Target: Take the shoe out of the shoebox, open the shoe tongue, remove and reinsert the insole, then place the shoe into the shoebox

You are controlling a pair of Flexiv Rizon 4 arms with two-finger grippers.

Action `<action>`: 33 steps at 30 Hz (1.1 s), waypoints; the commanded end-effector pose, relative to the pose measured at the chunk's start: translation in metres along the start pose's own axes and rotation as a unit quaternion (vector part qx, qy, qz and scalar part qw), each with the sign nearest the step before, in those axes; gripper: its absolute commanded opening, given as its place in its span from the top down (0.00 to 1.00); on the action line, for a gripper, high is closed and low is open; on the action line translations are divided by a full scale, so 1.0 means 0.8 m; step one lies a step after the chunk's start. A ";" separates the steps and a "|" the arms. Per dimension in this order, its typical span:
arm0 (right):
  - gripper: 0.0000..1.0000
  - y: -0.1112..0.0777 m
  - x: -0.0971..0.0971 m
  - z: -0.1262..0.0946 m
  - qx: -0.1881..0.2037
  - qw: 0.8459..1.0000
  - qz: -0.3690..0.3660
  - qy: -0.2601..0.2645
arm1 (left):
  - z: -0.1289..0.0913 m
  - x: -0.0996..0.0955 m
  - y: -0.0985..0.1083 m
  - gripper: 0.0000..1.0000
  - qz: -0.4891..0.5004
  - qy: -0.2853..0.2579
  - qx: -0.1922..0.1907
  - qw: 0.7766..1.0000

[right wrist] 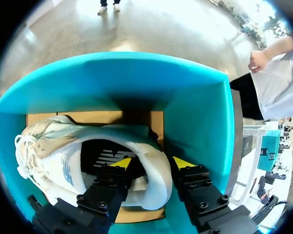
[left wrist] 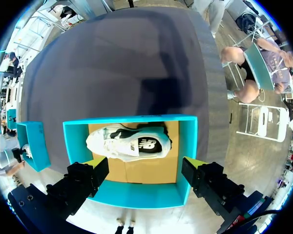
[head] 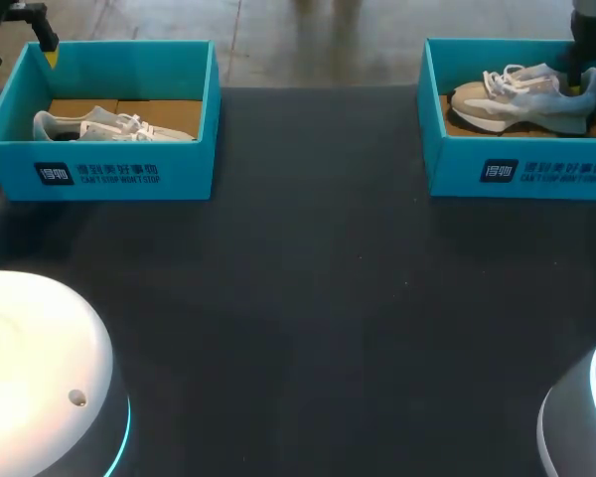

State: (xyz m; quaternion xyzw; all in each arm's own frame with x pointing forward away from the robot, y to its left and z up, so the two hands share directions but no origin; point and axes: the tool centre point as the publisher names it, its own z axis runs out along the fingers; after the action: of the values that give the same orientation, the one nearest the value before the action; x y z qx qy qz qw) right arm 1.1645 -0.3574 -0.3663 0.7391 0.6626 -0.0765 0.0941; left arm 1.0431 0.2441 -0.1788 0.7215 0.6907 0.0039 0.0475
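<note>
The right gripper (right wrist: 151, 163) is spread, its yellow-tipped fingers (right wrist: 193, 183) straddling the heel of a beige and white shoe (right wrist: 53, 161). One finger sits inside the shoe's opening. The other is outside the heel, between it and the wall of the teal right shoebox (right wrist: 200, 122), with a thin dark gap beside the heel. The shoe lies on the box's cardboard floor, laces pointing away from the gripper.

The left gripper (left wrist: 142, 165) is spread wide above the teal left shoebox (left wrist: 136, 195) and holds nothing. Below it, inside that box, a white shoe (left wrist: 129, 142) sits upright.

Both boxes stand open and well apart at the far corners of a dark table (head: 308, 328).
</note>
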 end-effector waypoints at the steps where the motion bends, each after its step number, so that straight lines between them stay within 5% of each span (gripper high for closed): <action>1: 0.53 0.013 0.002 0.011 0.021 1.000 0.004 0.005 | 0.000 0.000 -0.002 0.00 0.000 0.001 -0.001 1.000; 16: 0.53 0.010 -0.009 -0.009 0.007 1.000 0.018 -0.002 | 0.000 0.000 -0.002 0.00 0.000 0.001 -0.001 1.000; 27: 0.51 0.012 -0.008 0.007 0.016 1.000 0.014 -0.004 | 0.000 0.000 -0.002 0.00 0.000 0.001 -0.001 1.000; 29: 0.35 0.012 -0.009 0.007 0.016 1.000 0.014 -0.004 | 0.000 0.000 -0.002 0.00 0.000 0.001 -0.001 1.000; 33: 0.31 0.011 -0.012 0.009 0.017 1.000 0.015 -0.004 | 0.000 0.000 -0.002 0.00 0.000 0.001 -0.001 1.000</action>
State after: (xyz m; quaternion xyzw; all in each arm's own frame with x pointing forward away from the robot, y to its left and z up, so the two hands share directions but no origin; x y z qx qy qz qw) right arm 1.1644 -0.3633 -0.3685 0.7492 0.6506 -0.0835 0.0924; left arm 1.0431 0.2441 -0.1789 0.7215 0.6908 0.0039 0.0476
